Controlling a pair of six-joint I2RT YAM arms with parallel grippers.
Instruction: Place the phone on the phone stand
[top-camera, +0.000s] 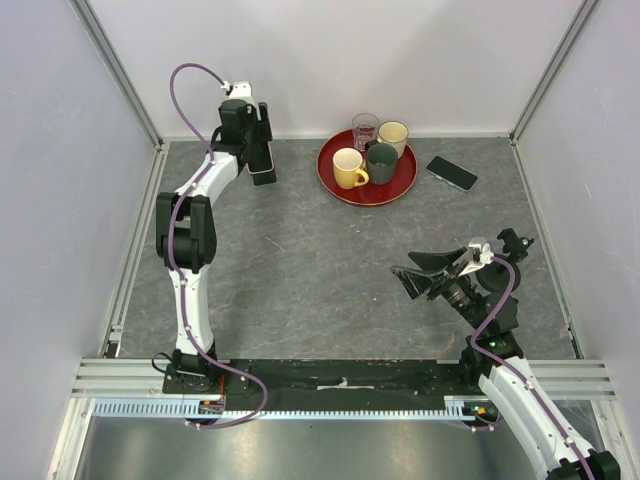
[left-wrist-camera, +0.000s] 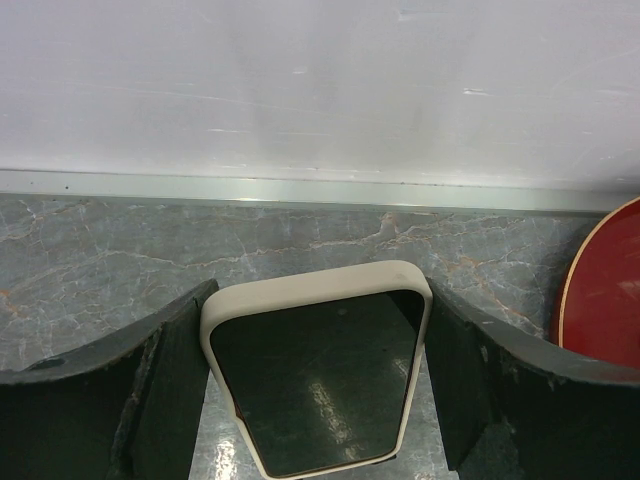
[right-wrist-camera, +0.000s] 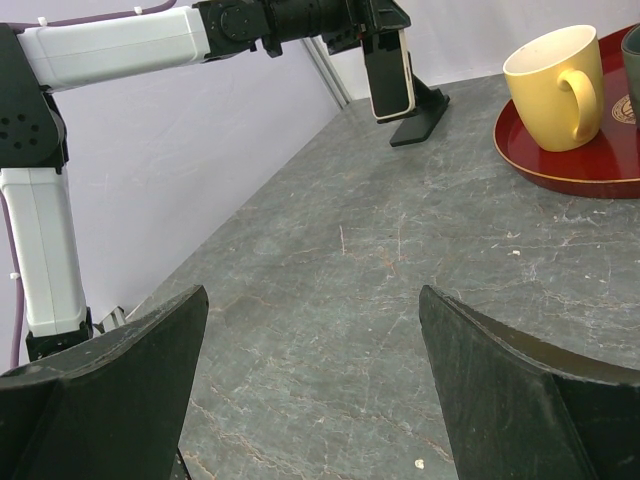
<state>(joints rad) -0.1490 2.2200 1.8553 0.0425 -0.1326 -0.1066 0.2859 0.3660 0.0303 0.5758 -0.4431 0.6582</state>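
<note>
Risk: if the left gripper (left-wrist-camera: 318, 305) lets go before the phone (left-wrist-camera: 315, 390) seats on the phone stand (right-wrist-camera: 420, 108) at the table's 11 o'clock, the phone slides off or tips it. Left jaws are closed to phone width, gripping its cream-cased sides. Right gripper (right-wrist-camera: 312, 295), at 4 o'clock, is wide open and empty.

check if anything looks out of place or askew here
Only one thing: a second, black phone lies flat and skewed on the grey table, right of the round red tray, touching nothing. The cream-cased phone is upright in the left gripper by the black stand. Nothing spilled.
</note>
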